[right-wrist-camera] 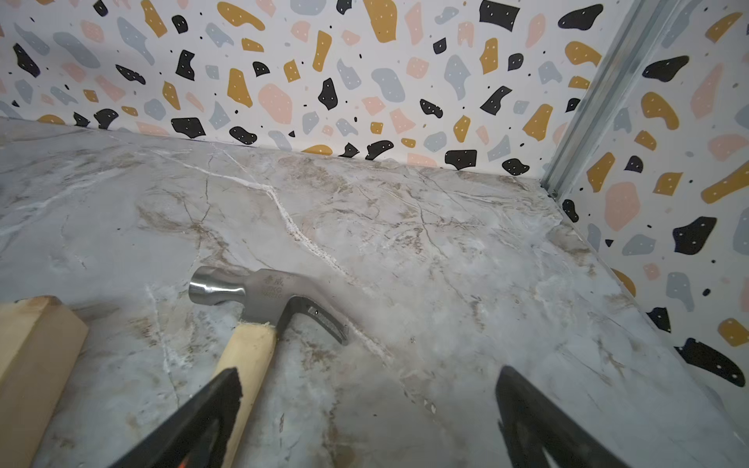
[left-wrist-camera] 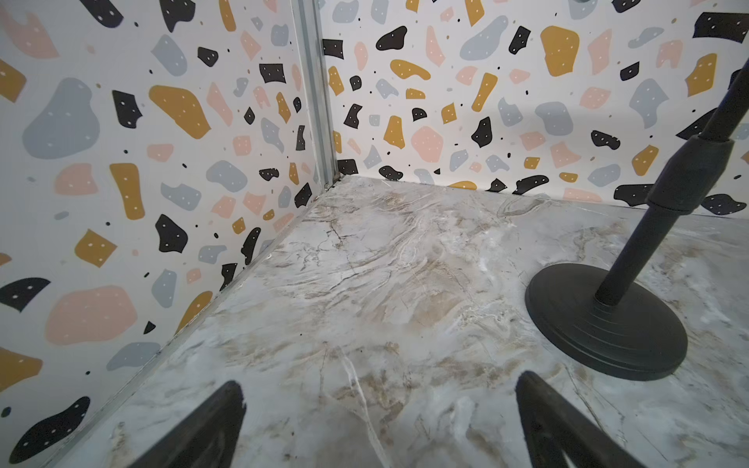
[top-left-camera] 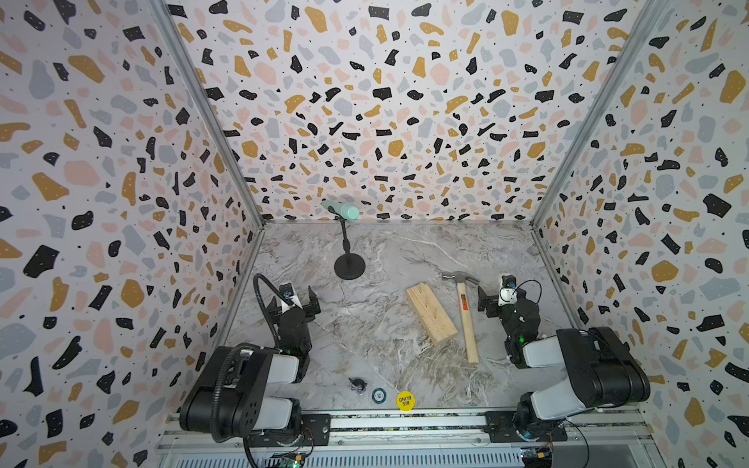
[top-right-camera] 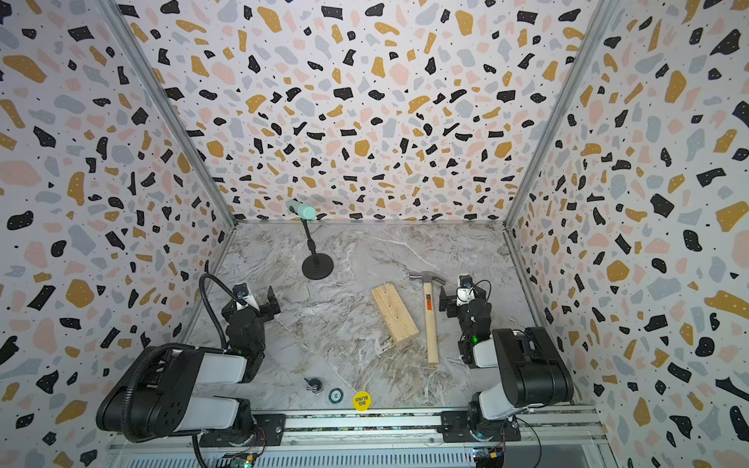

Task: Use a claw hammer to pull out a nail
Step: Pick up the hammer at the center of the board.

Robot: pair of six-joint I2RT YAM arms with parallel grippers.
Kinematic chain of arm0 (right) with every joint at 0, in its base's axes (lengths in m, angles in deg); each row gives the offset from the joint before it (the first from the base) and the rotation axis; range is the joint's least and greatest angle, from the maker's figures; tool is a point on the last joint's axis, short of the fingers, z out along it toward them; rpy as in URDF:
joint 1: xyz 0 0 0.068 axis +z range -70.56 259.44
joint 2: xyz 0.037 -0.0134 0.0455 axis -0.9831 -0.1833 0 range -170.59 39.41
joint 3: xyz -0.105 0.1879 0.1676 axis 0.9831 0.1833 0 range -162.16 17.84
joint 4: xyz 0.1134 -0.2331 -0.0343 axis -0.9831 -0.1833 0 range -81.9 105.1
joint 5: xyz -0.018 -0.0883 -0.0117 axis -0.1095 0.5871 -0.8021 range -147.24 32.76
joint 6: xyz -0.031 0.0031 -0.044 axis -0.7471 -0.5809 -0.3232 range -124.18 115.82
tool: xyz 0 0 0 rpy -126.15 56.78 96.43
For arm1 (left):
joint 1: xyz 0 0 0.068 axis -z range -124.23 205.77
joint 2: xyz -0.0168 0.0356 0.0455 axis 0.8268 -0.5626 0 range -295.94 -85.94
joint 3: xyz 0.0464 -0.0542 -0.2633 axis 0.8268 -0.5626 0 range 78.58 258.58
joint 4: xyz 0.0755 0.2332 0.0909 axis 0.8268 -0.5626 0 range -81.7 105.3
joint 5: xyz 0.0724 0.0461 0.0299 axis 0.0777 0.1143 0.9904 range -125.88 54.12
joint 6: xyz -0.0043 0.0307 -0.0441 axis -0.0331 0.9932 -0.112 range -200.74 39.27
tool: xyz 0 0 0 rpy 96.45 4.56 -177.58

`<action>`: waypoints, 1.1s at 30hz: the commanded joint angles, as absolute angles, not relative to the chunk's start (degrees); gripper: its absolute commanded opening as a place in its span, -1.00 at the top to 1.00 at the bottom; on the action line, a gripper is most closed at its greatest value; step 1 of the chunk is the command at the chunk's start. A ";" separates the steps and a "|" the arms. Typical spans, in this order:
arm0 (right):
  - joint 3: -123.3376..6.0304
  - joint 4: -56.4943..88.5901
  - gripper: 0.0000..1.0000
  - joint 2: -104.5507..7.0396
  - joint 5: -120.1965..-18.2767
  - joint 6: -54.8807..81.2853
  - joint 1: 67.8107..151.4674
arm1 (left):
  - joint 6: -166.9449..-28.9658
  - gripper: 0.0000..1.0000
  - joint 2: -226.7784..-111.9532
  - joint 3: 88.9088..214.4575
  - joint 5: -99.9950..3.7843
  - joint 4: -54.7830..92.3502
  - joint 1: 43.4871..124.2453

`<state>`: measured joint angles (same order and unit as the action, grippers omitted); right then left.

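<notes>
Claw hammer: lies flat on the table just beside the wood block, on the block's right-arm side, with its steel head past the block's far end.
Handling: I judge it rigid and head-heavy; the smooth wooden handle could twist in a pinch.
Hold: I'd take the handle mid-length for leverage.
Nail: too small for me to pick out on the wood block.
Right gripper: spread wide, empty, across the hammer from the wood block.
Left gripper: spread wide, empty, well apart from the wood block.
</notes>
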<state>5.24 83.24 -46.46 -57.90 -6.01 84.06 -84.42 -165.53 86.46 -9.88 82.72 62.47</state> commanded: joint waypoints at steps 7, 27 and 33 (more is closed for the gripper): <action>4.85 83.83 -0.98 -45.63 -58.29 -6.06 83.78 | -83.90 -0.99 -165.69 87.37 -9.86 84.80 62.18; 4.65 83.51 -0.98 -45.67 -60.06 -5.46 82.80 | -83.93 -0.99 -165.65 87.42 -9.86 84.74 62.18; 4.71 83.53 -0.98 -45.67 -60.40 -5.32 82.52 | -83.83 -0.99 -165.65 87.37 -10.04 84.82 62.18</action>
<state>5.24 83.21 -46.46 -59.67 -5.92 82.88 -84.40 -165.53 86.46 -9.88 82.70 62.47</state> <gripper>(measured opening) 0.988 0.994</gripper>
